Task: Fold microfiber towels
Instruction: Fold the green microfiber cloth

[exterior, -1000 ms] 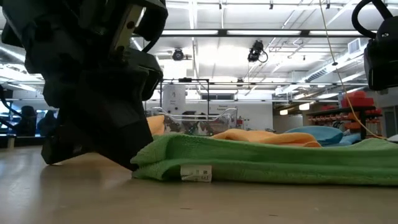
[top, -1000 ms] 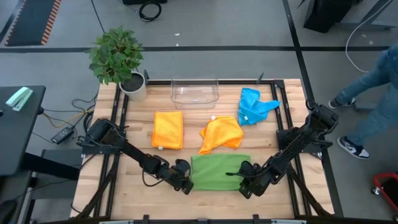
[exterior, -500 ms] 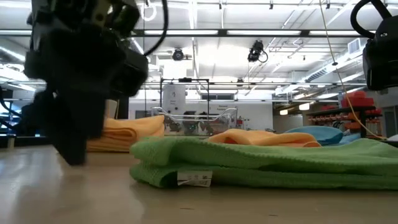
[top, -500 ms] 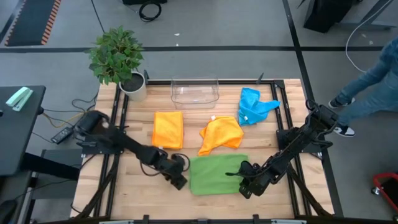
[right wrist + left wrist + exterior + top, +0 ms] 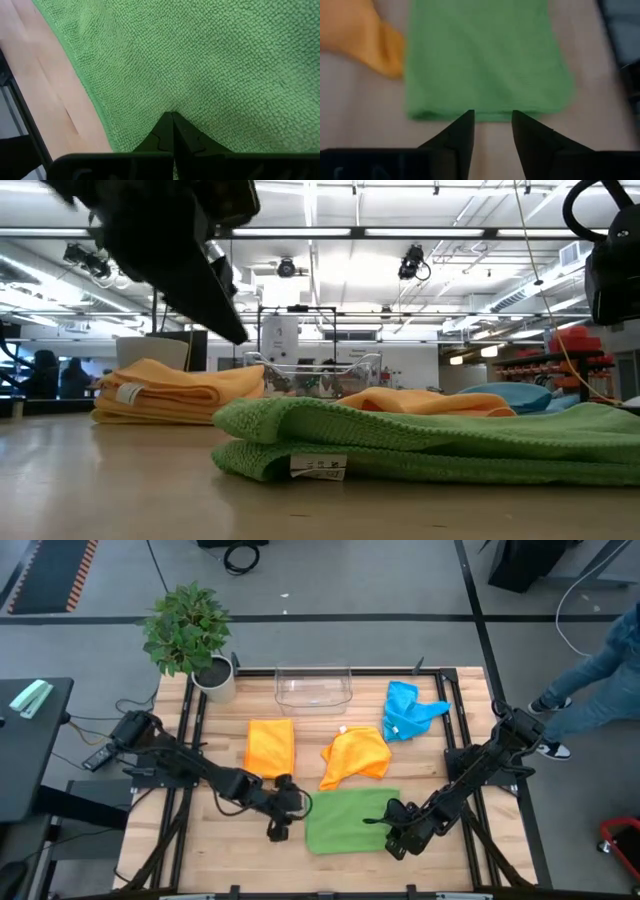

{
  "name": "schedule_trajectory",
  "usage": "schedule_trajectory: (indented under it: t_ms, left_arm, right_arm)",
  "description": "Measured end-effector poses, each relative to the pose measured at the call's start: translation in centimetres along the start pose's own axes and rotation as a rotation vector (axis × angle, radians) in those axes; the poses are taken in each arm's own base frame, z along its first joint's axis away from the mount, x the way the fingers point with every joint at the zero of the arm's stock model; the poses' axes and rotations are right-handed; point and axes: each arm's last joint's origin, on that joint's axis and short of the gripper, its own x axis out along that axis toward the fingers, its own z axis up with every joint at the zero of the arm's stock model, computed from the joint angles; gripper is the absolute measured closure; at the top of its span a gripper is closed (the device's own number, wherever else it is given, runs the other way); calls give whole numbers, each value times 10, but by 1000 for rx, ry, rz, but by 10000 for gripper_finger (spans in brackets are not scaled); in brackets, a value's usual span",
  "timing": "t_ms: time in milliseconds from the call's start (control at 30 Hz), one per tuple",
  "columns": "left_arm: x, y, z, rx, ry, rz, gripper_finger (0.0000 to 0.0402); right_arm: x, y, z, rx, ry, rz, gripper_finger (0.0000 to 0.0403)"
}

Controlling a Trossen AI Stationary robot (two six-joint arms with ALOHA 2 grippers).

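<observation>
Wooden plank counter (image 5: 225,845), dark metal frame round its edges. Lying on it: a folded green towel (image 5: 350,820) near the front edge; a folded orange towel (image 5: 270,748) toward the left; a crumpled orange towel (image 5: 355,756) at the centre; a bunched blue towel (image 5: 408,710) at the right rear; a clear plastic bin (image 5: 313,687) at rear centre; a potted plant (image 5: 195,640) on the left rear corner.

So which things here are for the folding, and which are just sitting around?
For the folding:
green towel
folded orange towel
crumpled orange towel
blue towel
left hand
right hand

Just sitting around:
clear plastic bin
potted plant
</observation>
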Motion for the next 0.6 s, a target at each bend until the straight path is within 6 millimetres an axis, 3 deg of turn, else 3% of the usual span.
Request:
schedule_trajectory:
  t_ms: [200,333,600]
  left_arm:
    - [2,15,7,315,-34,120,294]
    - [9,27,10,376,-17,139,301]
    - [37,46,-3,461,95,174,304]
  right_arm:
    - [0,0,0,-6,0,1,403]
    - [0,0,0,-7,-1,2,403]
    - [0,0,0,-9,-2,3,403]
